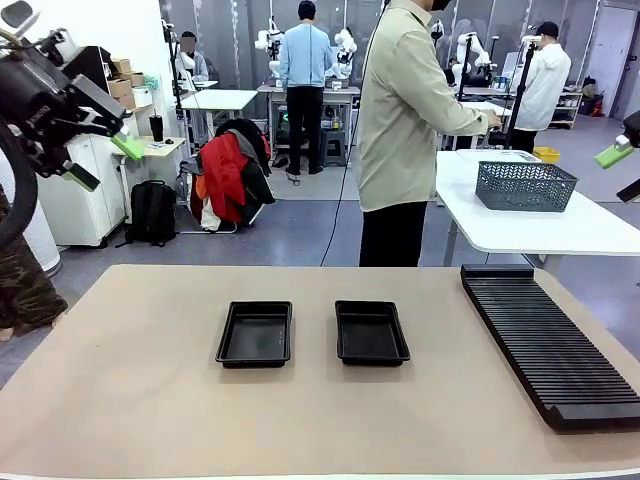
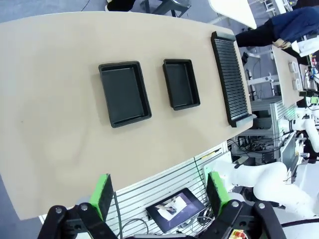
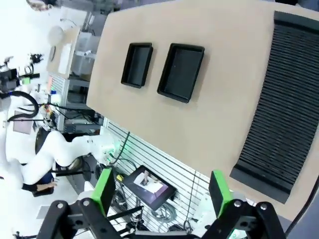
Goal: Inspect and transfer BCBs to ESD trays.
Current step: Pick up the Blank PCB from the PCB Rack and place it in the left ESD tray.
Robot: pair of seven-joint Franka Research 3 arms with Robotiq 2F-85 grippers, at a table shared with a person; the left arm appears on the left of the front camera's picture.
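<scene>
The left gripper has its jaws spread wide with nothing between the green pads. It hangs high above the left end of the table, its fingers slanting down towards the middle. In the left wrist view the same gripper shows both pads well apart, and the near table edge shows beyond the gap. The right gripper sits at the far right of the front view, partly cut by the picture's edge, also raised well above the table. In the right wrist view its jaws are just as wide and hold nothing. Below and between the two arms, the left ESD tray and the right ESD tray lie flat near the middle of the tan tabletop. They are side by side but apart, with a strip of table between them, and their black floors show whole. A long black ribbed rack lies along the right side of the table, well apart from the right ESD tray. Beyond the far edge a person in a pale shirt and dark trousers stands turned towards a white table. That table carries a grey mesh basket.
</scene>
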